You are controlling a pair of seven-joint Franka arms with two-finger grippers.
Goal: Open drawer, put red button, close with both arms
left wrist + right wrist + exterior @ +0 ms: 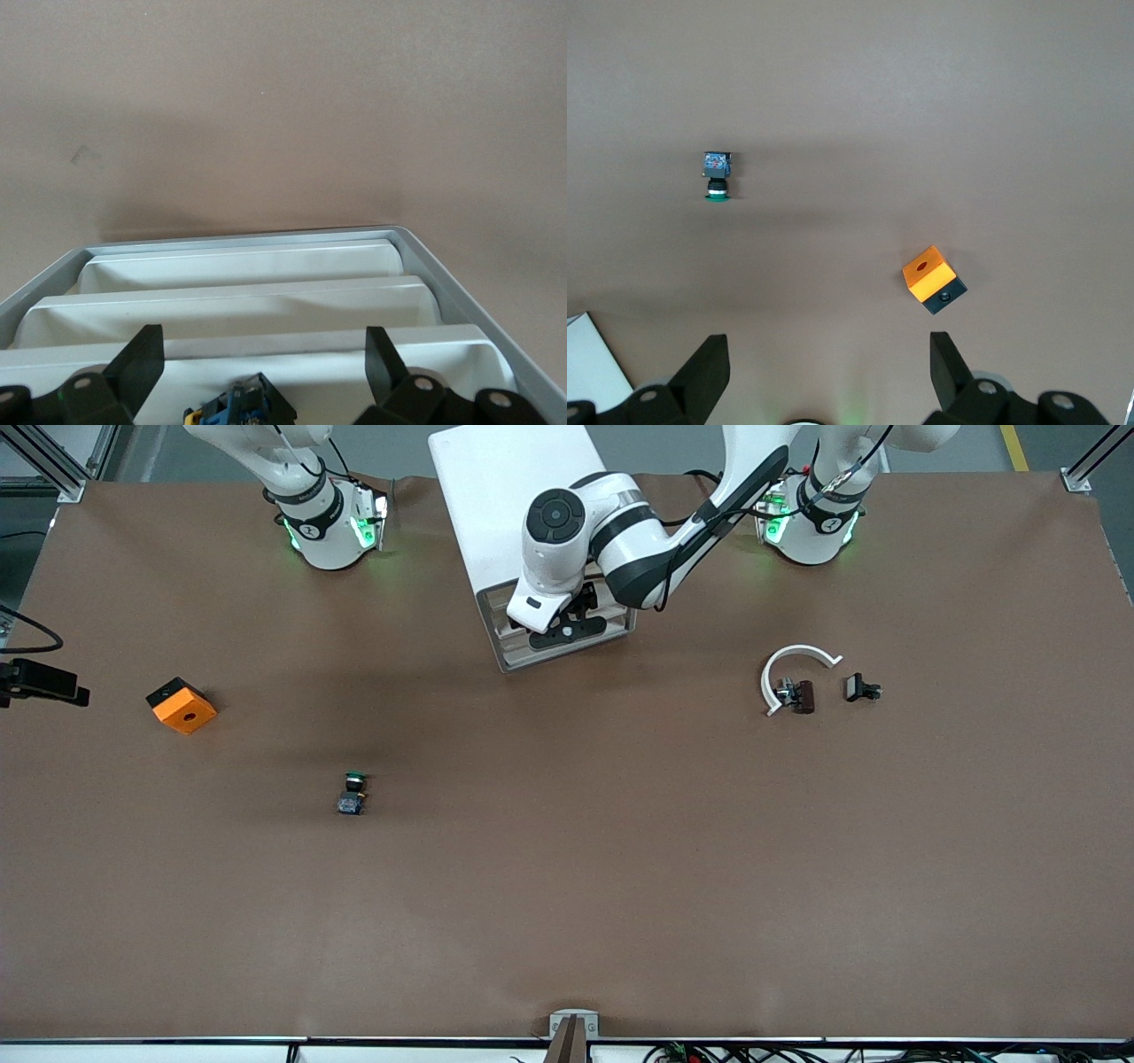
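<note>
Button (pixel 241 404) in the drawer (pixel 266 363); left gripper (pixel 263 365) above.

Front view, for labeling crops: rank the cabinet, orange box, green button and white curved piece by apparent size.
1. cabinet
2. white curved piece
3. orange box; its footprint looks close to the curved piece's, so these two are unsure
4. green button

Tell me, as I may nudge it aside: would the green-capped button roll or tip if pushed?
The green-capped button lies on its side, so tipping seems unlikely. Its round cap might swing it in an arc, though the squarish body should stop a true roll. Being small, it is probably light and may skid.
</note>
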